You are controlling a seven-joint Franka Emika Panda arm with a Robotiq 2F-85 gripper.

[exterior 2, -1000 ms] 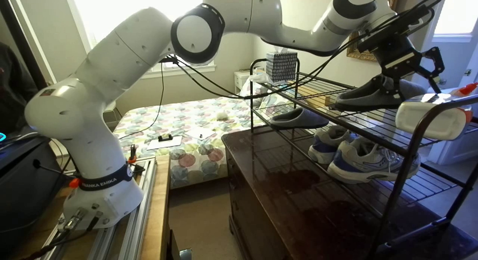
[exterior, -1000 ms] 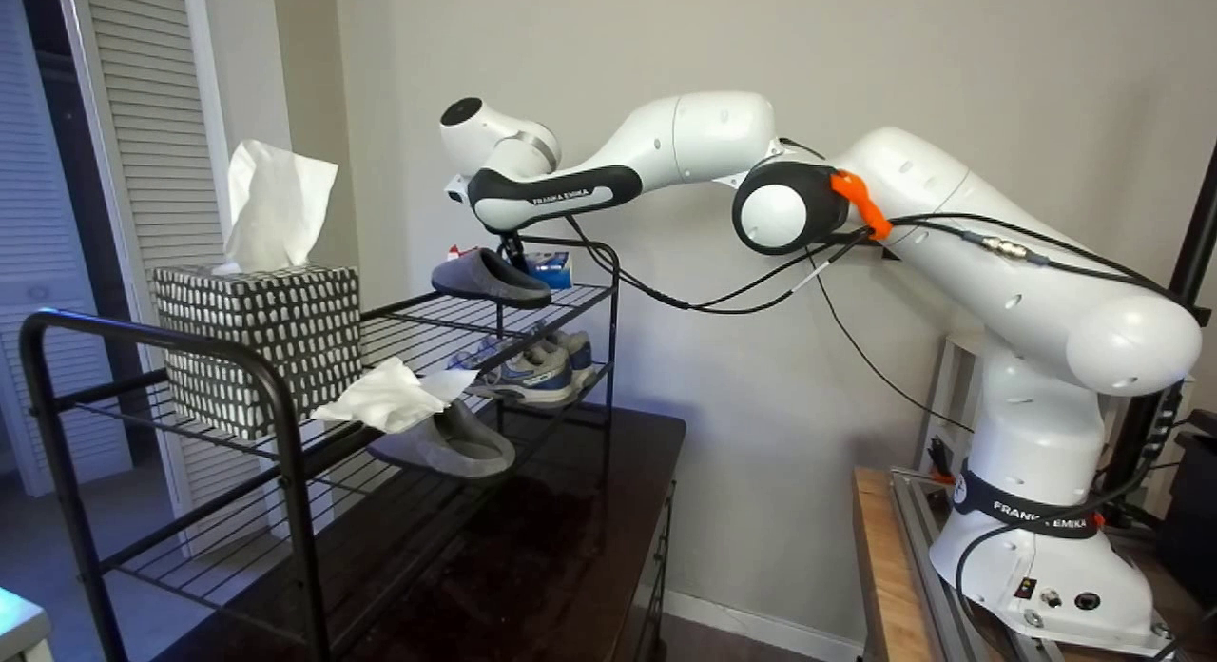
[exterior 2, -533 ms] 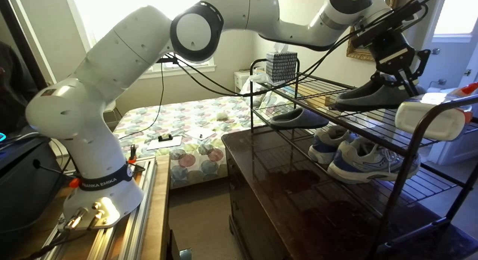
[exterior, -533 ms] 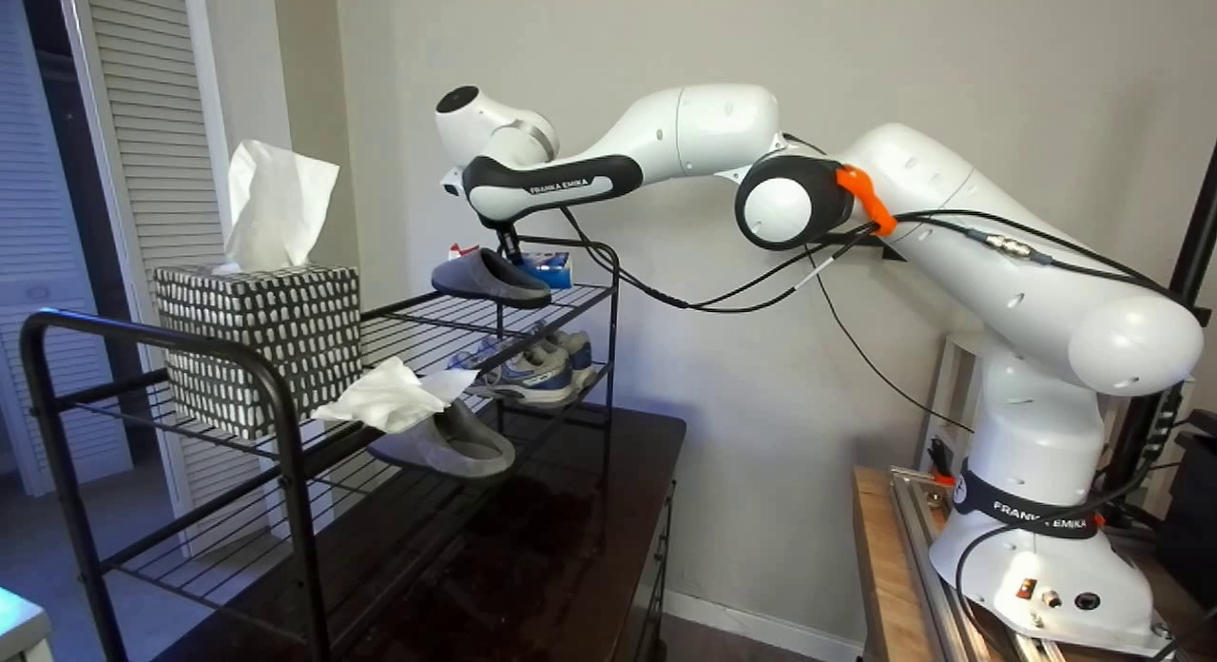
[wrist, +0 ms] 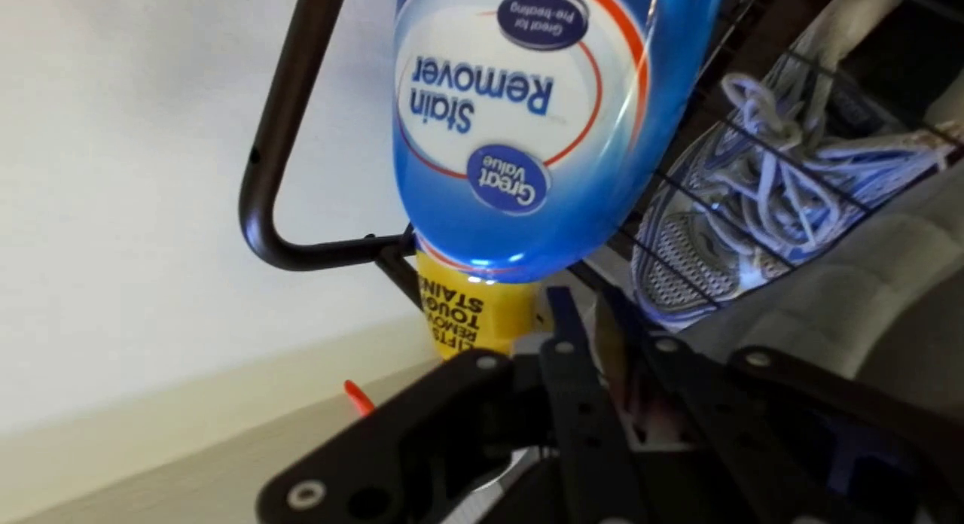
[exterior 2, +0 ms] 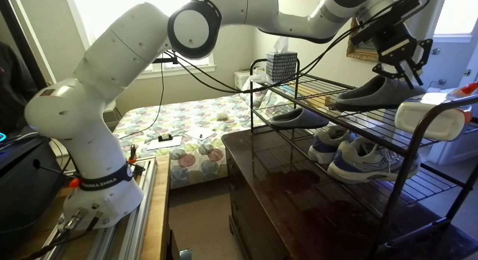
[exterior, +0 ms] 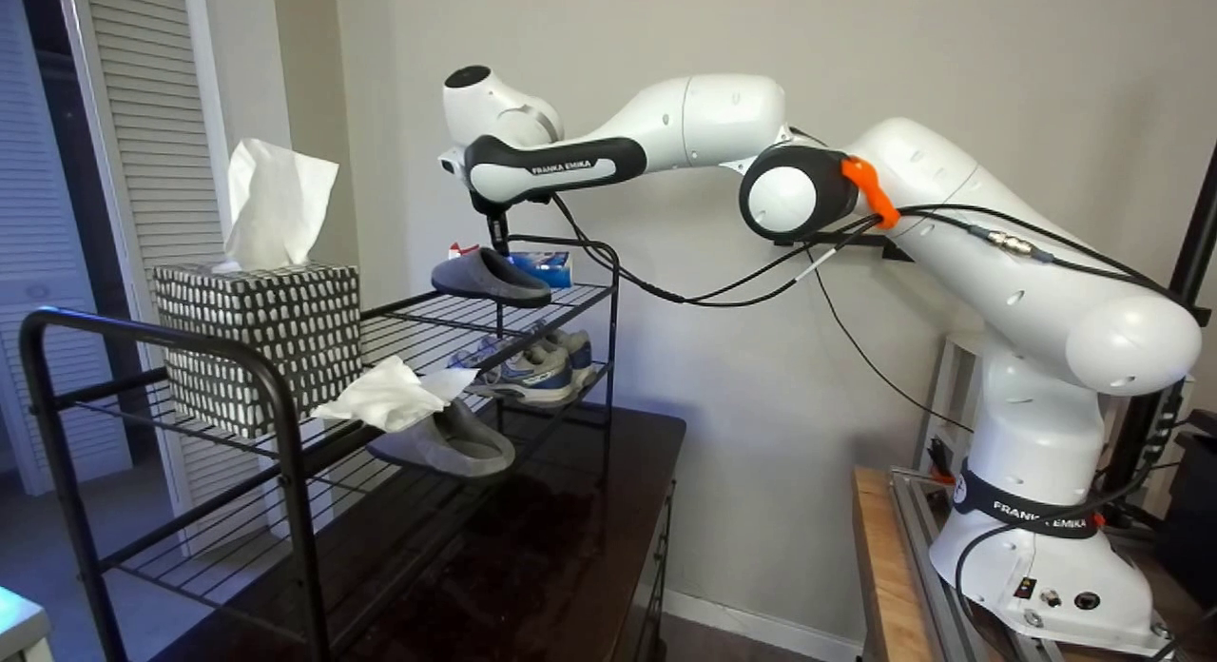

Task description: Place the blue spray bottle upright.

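The blue spray bottle lies on its side on the rack's top shelf. Its blue side (exterior: 551, 267) shows behind a slipper in an exterior view, and its pale base (exterior 2: 429, 120) and red nozzle (exterior 2: 466, 89) in an exterior view. In the wrist view its blue label (wrist: 520, 132) and a yellow band fill the upper middle. My gripper (exterior 2: 415, 83) is above the grey slipper, beside the bottle and not around it. In the wrist view the fingertips (wrist: 584, 298) stand a narrow gap apart, holding nothing I can make out. The slipper hides part of the bottle.
A grey slipper (exterior 2: 381, 93) sits on the top shelf beside the bottle. The black rack (exterior 2: 416, 129) has a raised end bar near the bottle. The tissue box (exterior: 257, 348) stands at the far end. Sneakers (exterior 2: 373, 163) and another slipper (exterior 2: 298, 118) are on the lower shelf.
The gripper fingers have come from wide apart to a narrow gap. The arm and gripper have risen a little. The bottle and the slipper look unmoved.
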